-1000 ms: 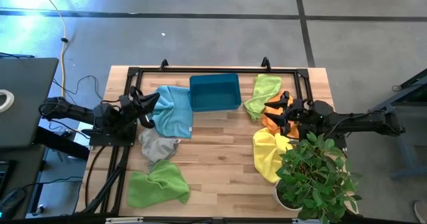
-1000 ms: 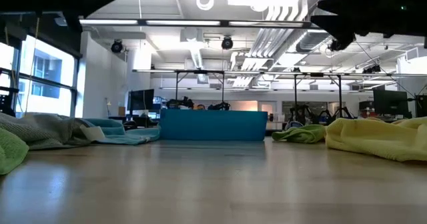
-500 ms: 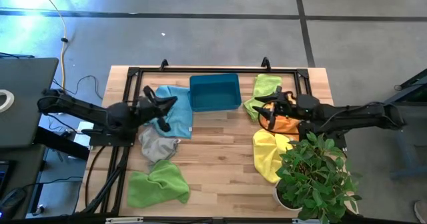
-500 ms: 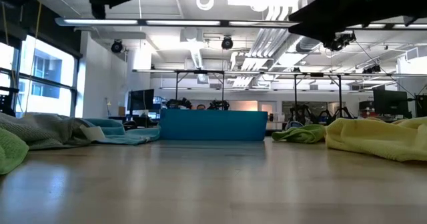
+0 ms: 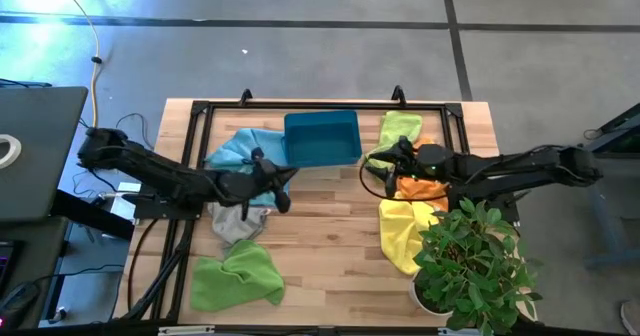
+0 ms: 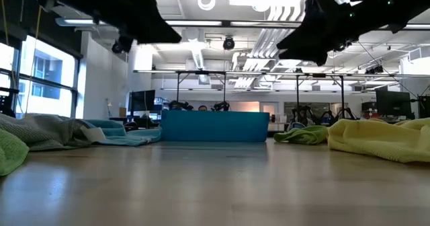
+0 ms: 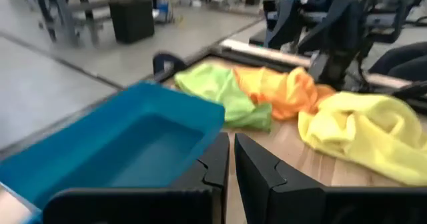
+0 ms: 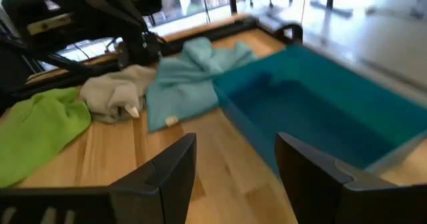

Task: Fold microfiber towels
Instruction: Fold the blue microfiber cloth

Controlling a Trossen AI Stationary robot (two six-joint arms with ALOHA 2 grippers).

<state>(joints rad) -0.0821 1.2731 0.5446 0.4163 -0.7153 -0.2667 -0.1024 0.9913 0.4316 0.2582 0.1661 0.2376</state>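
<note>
Closed left hand (image 7: 231, 163) faces teal bin (image 7: 127, 144), towels (image 7: 293, 101).

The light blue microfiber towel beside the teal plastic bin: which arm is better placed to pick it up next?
Probably the left. The left gripper, shut and empty, hovers beside the light blue microfiber towel. The open right gripper is past the teal plastic bin, near the orange towel.

A teal bin (image 5: 322, 139) is sitting at the far edge of the wooden bench (image 5: 330, 246). A potted plant (image 5: 472, 266) is standing at the bench's near right corner.
</note>
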